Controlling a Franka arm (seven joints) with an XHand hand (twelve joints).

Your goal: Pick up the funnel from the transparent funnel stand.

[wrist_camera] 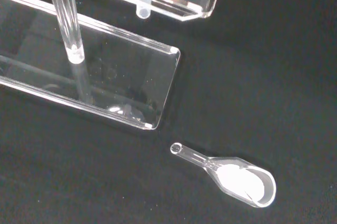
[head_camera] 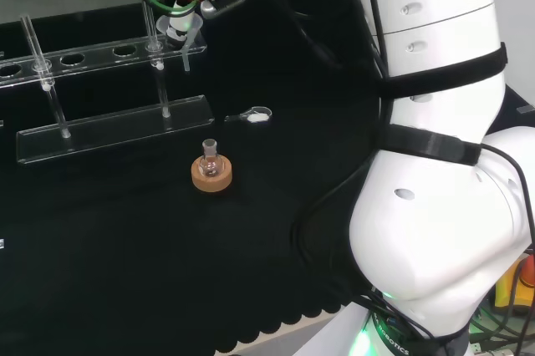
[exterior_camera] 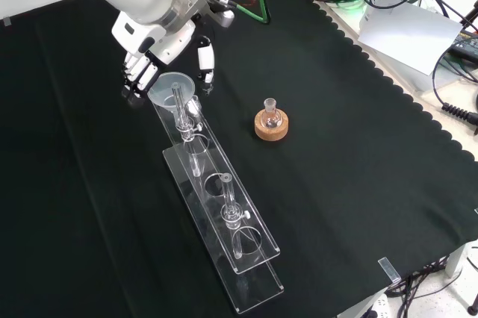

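The clear funnel (exterior_camera: 170,85) sits in the end hole of the transparent funnel stand (exterior_camera: 224,206), and its stem (head_camera: 185,57) hangs below the stand's upper plate (head_camera: 84,59). My hand (exterior_camera: 160,45) hovers right over that end. Its fingers (exterior_camera: 136,73) reach down on one side of the funnel's rim and its thumb (exterior_camera: 205,63) on the other, spread apart. I cannot tell whether they touch the rim. The wrist view looks past the stem's tip (wrist_camera: 142,9) at the stand's base plate (wrist_camera: 105,82) and a post (wrist_camera: 68,24).
A cork ring with a small glass flask (head_camera: 211,170) stands in front of the stand (exterior_camera: 270,120). A clear plastic scoop with white powder (wrist_camera: 239,179) lies on the cloth close to the stand's end (head_camera: 257,115). Two upright posts (exterior_camera: 229,198) rise from the stand.
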